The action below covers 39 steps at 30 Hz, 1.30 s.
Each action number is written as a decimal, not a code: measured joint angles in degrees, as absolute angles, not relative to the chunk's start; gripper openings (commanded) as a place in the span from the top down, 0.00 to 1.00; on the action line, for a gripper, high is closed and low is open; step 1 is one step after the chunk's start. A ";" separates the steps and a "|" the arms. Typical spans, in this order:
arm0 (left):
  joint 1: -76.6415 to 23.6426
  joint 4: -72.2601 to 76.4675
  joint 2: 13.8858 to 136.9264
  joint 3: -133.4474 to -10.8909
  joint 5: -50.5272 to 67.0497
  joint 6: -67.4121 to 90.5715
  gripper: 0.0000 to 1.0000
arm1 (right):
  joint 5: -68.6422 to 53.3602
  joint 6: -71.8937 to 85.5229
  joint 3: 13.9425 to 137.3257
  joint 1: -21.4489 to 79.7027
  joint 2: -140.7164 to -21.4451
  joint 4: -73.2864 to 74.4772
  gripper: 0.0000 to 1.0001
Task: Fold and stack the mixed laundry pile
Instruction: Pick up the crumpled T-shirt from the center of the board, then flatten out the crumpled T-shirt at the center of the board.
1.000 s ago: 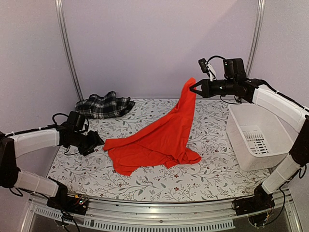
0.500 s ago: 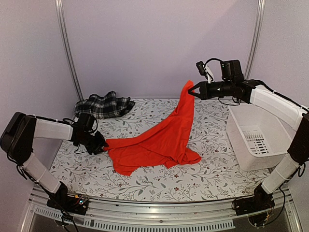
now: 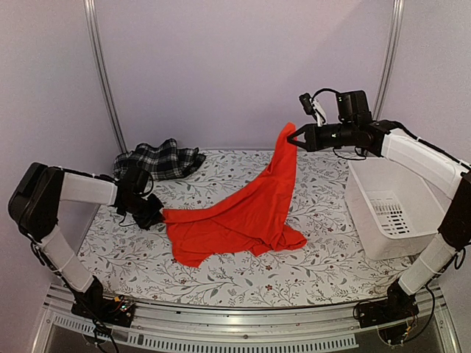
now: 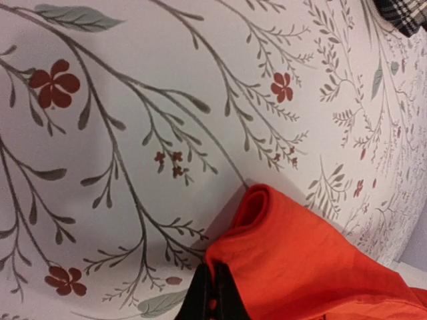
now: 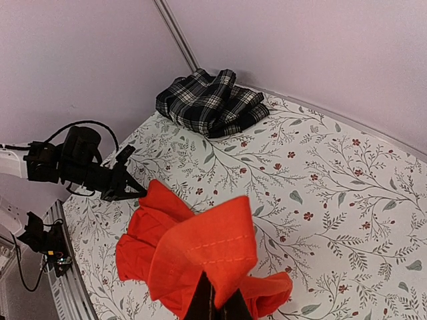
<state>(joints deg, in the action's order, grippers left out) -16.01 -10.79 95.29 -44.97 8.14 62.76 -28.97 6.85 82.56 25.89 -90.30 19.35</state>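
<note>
The plaid garment (image 3: 158, 160) lies crumpled at the table's far-left corner. Near the left edge, the left gripper (image 3: 152, 217) is pinched tight on the hem of the red shirt (image 3: 243, 213), low at the cover. Its wrist view cuts the fingers off, so the depth of the bite is unclear. The shirt spreads over the table's middle and rises to the right gripper (image 3: 296, 137), clamped on a raised corner. Its sleeves are lost in folds. A white basket (image 3: 390, 209) sits at the right edge. The floral table cover (image 3: 324, 265) lies smooth, with pale lilac walls (image 3: 235, 66) behind.
</note>
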 measured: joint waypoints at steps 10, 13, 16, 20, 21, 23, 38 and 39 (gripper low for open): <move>-15.68 -21.63 86.06 -64.64 2.55 56.40 1.00 | -29.36 9.15 92.79 18.76 -90.85 21.45 1.00; -15.18 -22.74 85.38 -73.76 2.61 52.86 1.00 | -29.56 9.47 99.74 15.99 -91.83 22.00 1.00; -15.03 -24.51 85.62 -83.94 3.29 49.32 1.00 | -29.89 9.78 108.16 14.35 -93.82 22.26 1.00; -14.98 -24.73 85.62 -96.01 5.08 45.58 1.00 | -30.63 10.31 118.89 13.82 -96.20 22.17 1.00; -14.98 -24.73 85.52 -98.50 5.56 44.80 1.00 | -30.89 10.35 120.46 13.82 -96.27 22.15 1.00; -14.98 -24.77 84.86 -101.30 6.74 43.44 1.00 | -31.94 10.55 122.43 13.85 -96.05 21.82 1.00; -19.66 -24.21 60.86 -99.20 11.49 36.80 1.00 | -35.22 9.72 119.92 21.41 -77.10 24.43 1.00; -19.73 -24.01 59.83 -99.29 11.70 36.64 1.00 | -35.16 10.26 120.01 21.41 -75.50 24.34 1.00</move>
